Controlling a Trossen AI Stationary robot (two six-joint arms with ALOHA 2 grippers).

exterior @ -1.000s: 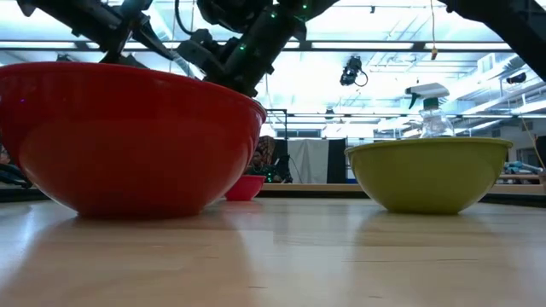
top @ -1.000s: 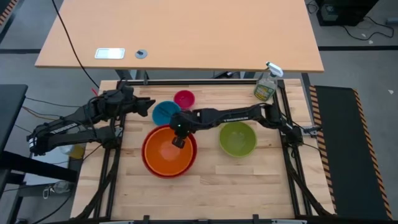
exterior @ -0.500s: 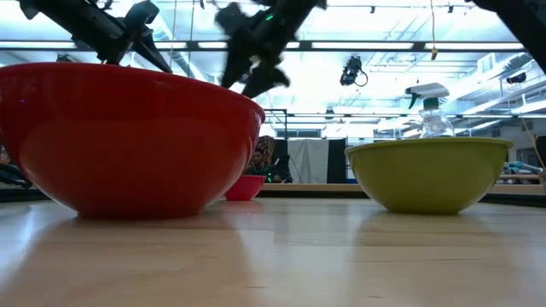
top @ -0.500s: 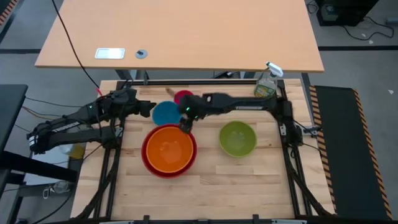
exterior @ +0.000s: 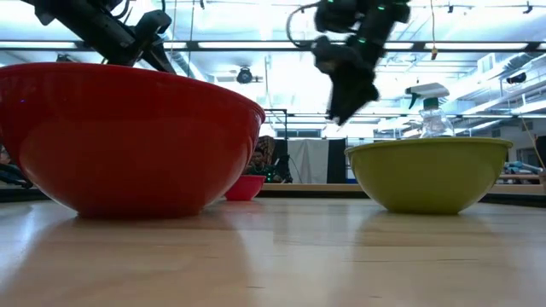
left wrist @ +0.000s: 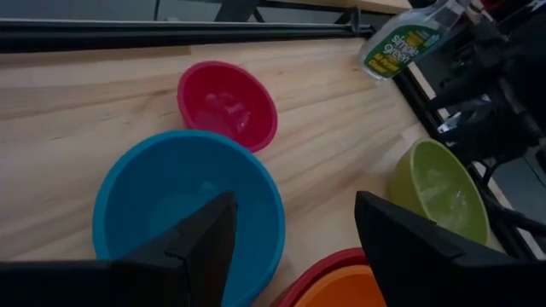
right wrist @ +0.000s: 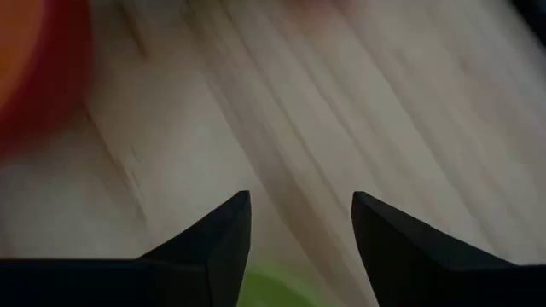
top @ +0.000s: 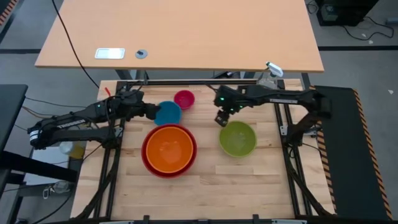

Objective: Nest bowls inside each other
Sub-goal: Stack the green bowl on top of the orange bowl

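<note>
The orange bowl (top: 168, 148) sits nested inside the red bowl (top: 148, 163) near the table's middle. The blue bowl (top: 168, 114) and the small pink bowl (top: 184, 98) stand on the wood behind them, and the lime green bowl (top: 237, 138) stands to the right. My left gripper (left wrist: 294, 230) hovers open over the blue bowl's (left wrist: 183, 200) left rim. My right gripper (top: 222, 118) hangs open above the wood, just beyond the green bowl's far-left rim (right wrist: 273, 292), with nothing between its fingers.
A clear spray bottle (top: 268, 79) stands at the table's far right corner. Bare wood lies along the near edge (top: 211, 193). A larger tan desk (top: 180, 34) stands beyond the far edge.
My right gripper has left the orange bowl's far rim, risen, and swung toward the table's right and far side until it came above the green bowl's far-left rim. The orange bowl stays nested in the red one. My left gripper has crept a little toward the blue bowl.
</note>
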